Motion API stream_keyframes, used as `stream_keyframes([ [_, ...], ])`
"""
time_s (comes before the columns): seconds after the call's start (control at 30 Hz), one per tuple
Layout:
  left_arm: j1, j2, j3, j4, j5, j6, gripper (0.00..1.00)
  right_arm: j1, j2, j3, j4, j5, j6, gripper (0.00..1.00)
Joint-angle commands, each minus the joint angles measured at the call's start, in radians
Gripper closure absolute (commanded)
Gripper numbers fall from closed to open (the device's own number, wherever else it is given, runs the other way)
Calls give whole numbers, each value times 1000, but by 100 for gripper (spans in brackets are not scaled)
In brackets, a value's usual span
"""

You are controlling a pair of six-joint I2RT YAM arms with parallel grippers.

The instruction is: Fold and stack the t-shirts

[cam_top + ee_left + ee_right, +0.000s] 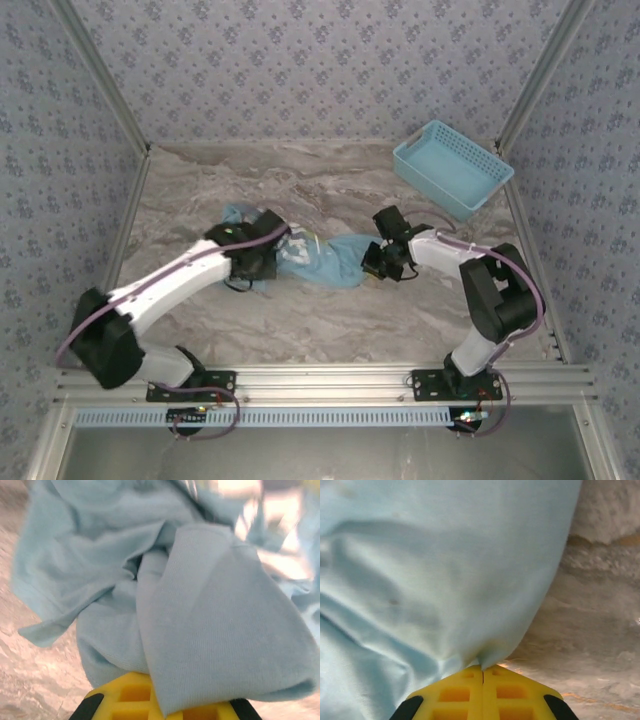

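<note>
While the bunched t-shirt (pixel 325 262) lies mid-worktop (pixel 330 330), the left gripper (pixel 160 700) and the right gripper (pixel 482 671) each pinch one end; a basket (pixel 452 168) occupies the far right corner.

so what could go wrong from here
1. The right gripper has its jaws pinching only a small tip of the t-shirt; a pull could slip it free.
2. The left gripper holds a bunched wad, so the layers may end up twisted rather than spread flat.
</note>
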Motion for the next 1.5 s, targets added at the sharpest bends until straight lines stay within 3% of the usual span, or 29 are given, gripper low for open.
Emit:
stream_keyframes([
  [0.0, 114, -95, 53, 19, 115, 18, 100, -17, -140, 122, -56, 84, -55, 100],
  [0.23, 302, -101, 152, 110, 375, 59, 100, -123, -212, 340, -134, 59, -113, 100],
  [0.43, 294, -86, 55, 141, 573, 82, 100, -168, -213, 368, -175, 56, -125, 100],
  [0.6, 206, -128, -146, 139, 713, 82, 100, -179, -275, 264, -210, 99, -123, 100],
  [0.8, -68, -96, -366, 221, 832, 1, 100, -227, -331, 127, -291, 203, -146, 100],
  [0.83, -93, -81, -380, 232, 845, -6, 96, -237, -329, 121, -310, 221, -154, 100],
  [0.9, -115, -45, -366, 210, 824, -4, 64, -264, -326, 112, -347, 264, -171, 100],
  [1.0, -93, -39, -252, 120, 679, 14, 39, -305, -324, 91, -326, 238, -196, 100],
  [1.1, 27, -29, -150, 71, 601, -28, 37, -316, -311, 94, -324, 215, -211, 100],
  [1.23, 138, -1, -111, 129, 628, -120, 39, -318, -306, 97, -322, 197, -211, 100],
  [1.47, 77, 170, -52, 54, 655, -62, 43, -319, -300, 115, -322, 175, -211, 100],
])
